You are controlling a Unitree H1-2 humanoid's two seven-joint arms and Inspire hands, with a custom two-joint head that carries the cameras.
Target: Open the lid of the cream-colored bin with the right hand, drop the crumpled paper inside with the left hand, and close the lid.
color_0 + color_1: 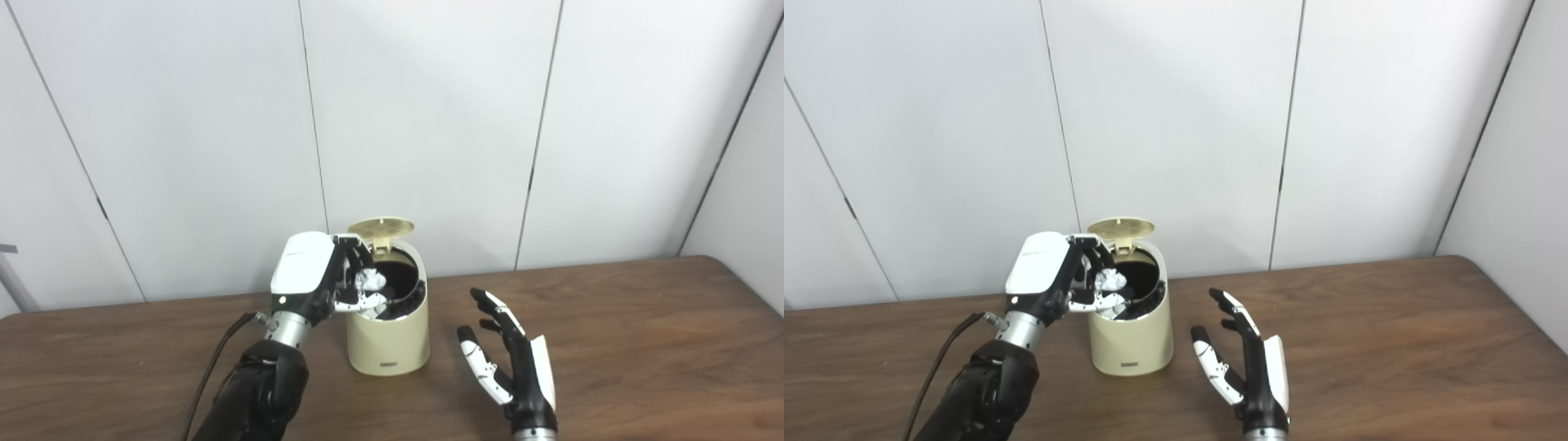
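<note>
Over the bin's open mouth, the left hand point(318, 275) is closed around the crumpled paper point(370, 280), holding it at the near-left rim. The cream-colored bin point(388, 337) stands upright on the wooden worktop point(643, 343), its lid point(381, 228) raised at the back and its dark interior exposed. The right hand point(511, 361) is released, fingers spread and pointing upward, near the bin's right side and not touching it. White panelled walls point(429, 122) enclose the worktop behind and to the right.
</note>
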